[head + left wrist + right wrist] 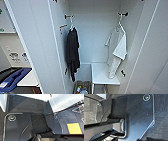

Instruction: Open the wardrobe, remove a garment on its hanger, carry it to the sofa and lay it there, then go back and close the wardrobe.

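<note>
White wardrobe (37, 37) stands open: first step done. White shirt (117, 51) on hanger (121, 23) hangs from hook at 2 o'clock, untaken; black shirt (72, 53) at 10 o'clock. Gripper state: cannot tell. Removal, carrying, sofa, closing all left.

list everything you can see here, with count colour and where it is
wardrobe: one, white, doors open, straight ahead
black shirt: one, black, hanging from a hook on the inner left wall
garment: one, white, hanging on the inner right side
hanger: one, white, on the right hook, carrying the garment
shelf: one, white, low inside the wardrobe, under the garment
basket: one, holding mixed items, on the wardrobe floor left of the shelf
yellow square: one, on the dark floor, left wrist view
</note>
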You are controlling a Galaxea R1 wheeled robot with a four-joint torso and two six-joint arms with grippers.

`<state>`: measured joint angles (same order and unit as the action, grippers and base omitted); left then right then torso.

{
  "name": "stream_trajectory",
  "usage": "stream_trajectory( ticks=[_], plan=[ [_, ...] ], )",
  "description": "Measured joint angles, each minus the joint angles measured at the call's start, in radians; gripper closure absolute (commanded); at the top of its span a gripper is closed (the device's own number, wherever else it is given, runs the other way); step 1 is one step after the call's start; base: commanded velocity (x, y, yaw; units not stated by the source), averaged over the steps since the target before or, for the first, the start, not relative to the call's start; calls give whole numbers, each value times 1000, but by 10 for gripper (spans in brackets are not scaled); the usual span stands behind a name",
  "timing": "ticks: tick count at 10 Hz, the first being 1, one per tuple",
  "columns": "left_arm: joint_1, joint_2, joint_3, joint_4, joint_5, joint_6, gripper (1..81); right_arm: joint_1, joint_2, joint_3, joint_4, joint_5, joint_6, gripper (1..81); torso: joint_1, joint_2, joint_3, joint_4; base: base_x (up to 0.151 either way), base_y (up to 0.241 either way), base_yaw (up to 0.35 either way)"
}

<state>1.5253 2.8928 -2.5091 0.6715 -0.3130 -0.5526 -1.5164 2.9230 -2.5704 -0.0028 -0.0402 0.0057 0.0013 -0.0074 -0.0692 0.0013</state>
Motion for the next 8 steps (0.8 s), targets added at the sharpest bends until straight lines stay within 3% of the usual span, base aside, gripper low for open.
stream_trajectory(
  ticks=[2,4,6,8],
  plan=[
    [5,19,-22,-11,36,-7,10,-16,0,4,1,19,0,10,0,0,0,0,0,0,0],
    [2,59,-72,-14,171,-11,10,-18,1,5,2,20,0,10,0,0,1,0,0,0,0],
    [-3,77,-121,-36,240,-1,10,-16,6,5,2,21,0,10,0,-1,1,0,0,0,0],
    [-11,78,-124,-147,266,102,10,-20,6,5,1,21,0,10,0,-1,1,0,0,0,0]
  ],
)
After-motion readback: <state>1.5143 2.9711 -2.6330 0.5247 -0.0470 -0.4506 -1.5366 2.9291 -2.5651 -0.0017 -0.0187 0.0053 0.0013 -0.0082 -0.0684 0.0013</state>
